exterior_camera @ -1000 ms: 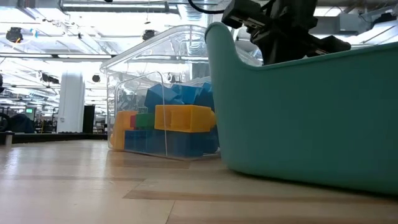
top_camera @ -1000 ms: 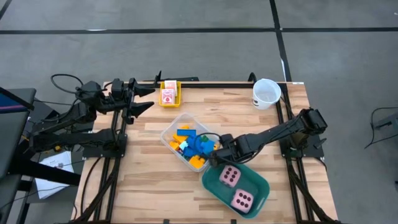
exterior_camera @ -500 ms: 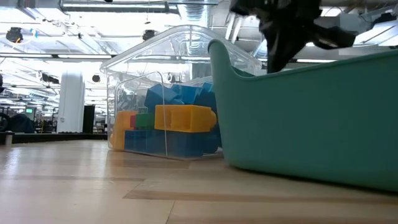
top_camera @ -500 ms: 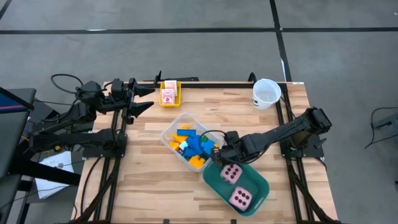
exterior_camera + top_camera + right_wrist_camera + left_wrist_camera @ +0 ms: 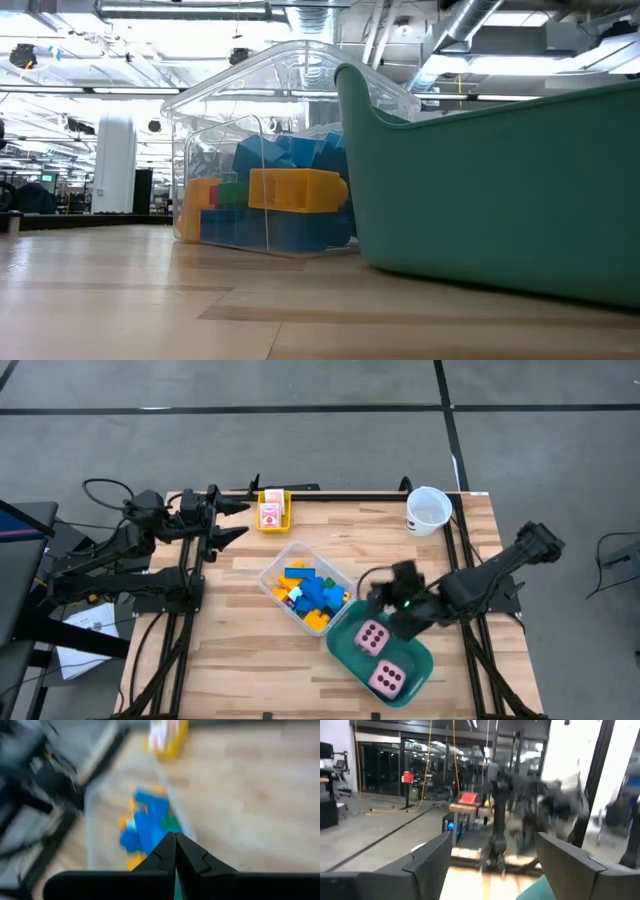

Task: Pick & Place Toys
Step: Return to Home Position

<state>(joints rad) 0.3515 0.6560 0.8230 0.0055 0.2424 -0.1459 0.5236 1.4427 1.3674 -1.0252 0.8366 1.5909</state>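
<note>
My right claw (image 5: 375,592), fingertips together and empty over the teal tub (image 5: 340,655), should clear its rim before retracting; left claw (image 5: 232,520) parked agape.

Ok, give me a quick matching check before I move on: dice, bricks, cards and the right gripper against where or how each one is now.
1 pink dice
2 bricks
3 cards
4 right gripper

A in the yellow tray
B shut on nothing, in the air
C in the teal tub
D in the clear bin

Pairs: 1-C, 2-D, 3-A, 4-B.
The left gripper is idle, open, beside the yellow tray.
</note>
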